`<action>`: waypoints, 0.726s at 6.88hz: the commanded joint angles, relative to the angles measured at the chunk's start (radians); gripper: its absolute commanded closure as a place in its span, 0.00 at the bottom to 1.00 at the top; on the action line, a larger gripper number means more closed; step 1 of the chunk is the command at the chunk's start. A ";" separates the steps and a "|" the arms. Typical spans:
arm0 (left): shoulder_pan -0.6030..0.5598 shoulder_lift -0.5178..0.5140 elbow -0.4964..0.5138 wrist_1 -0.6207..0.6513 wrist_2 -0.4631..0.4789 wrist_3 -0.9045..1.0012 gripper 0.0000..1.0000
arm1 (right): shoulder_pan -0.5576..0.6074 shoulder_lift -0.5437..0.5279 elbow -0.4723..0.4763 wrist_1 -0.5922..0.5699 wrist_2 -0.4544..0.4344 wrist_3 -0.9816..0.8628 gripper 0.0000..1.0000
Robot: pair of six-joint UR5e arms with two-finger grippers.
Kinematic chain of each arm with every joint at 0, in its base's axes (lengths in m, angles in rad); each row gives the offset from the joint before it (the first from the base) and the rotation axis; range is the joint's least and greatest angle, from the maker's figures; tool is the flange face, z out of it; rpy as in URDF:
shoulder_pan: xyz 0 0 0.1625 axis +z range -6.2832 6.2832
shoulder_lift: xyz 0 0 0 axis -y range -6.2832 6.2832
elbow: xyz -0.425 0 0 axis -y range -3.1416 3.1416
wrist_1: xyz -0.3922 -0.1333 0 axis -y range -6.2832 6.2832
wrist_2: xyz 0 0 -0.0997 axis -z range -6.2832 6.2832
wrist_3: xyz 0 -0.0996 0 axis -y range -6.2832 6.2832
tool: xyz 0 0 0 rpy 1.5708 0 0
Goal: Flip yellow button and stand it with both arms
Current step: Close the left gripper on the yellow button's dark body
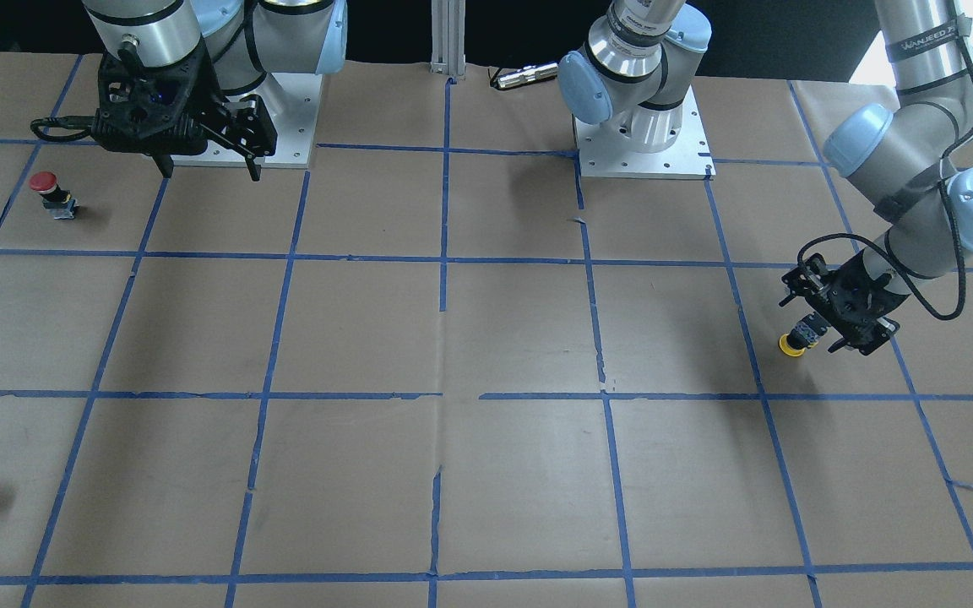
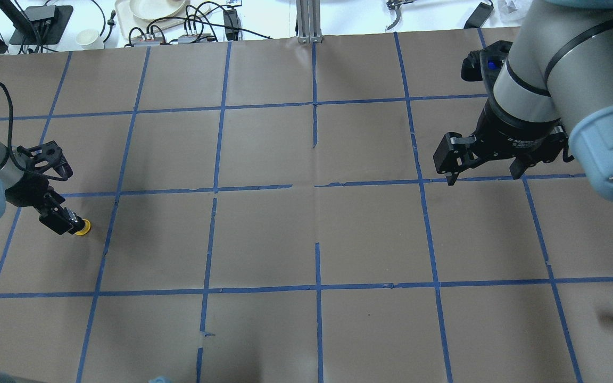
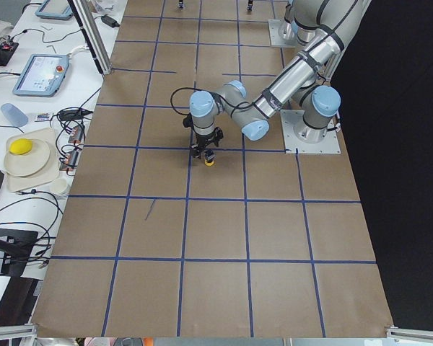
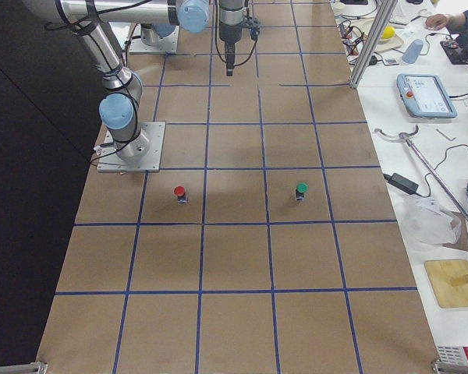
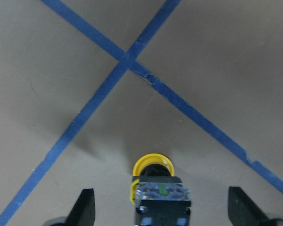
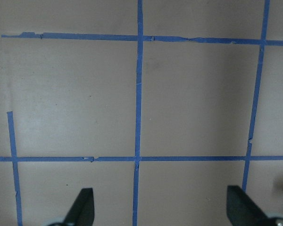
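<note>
The yellow button (image 5: 153, 165) shows low in the left wrist view, cap toward the brown paper (image 5: 212, 61). It lies between the fingers of the left gripper (image 5: 161, 195), which is spread wide, clear of both sides (the cap possibly rests on the paper). The right gripper (image 1: 211, 175) hangs released at the front-facing view's upper left.

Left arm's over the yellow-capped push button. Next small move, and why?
Probably shut the left gripper on the blocky body of the small yellow-capped push button. The body sits centred between the wide-open fingers, neither touching it, with the cap pointing away from the gripper.
</note>
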 commanded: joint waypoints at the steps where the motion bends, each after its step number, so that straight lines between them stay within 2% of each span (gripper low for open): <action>1: 0.001 -0.012 0.004 0.003 0.000 0.000 0.02 | 0.000 0.000 0.001 0.000 0.000 0.000 0.00; 5: 0.001 -0.017 -0.001 0.007 0.018 0.000 0.03 | -0.027 0.005 -0.004 -0.006 0.017 -0.006 0.00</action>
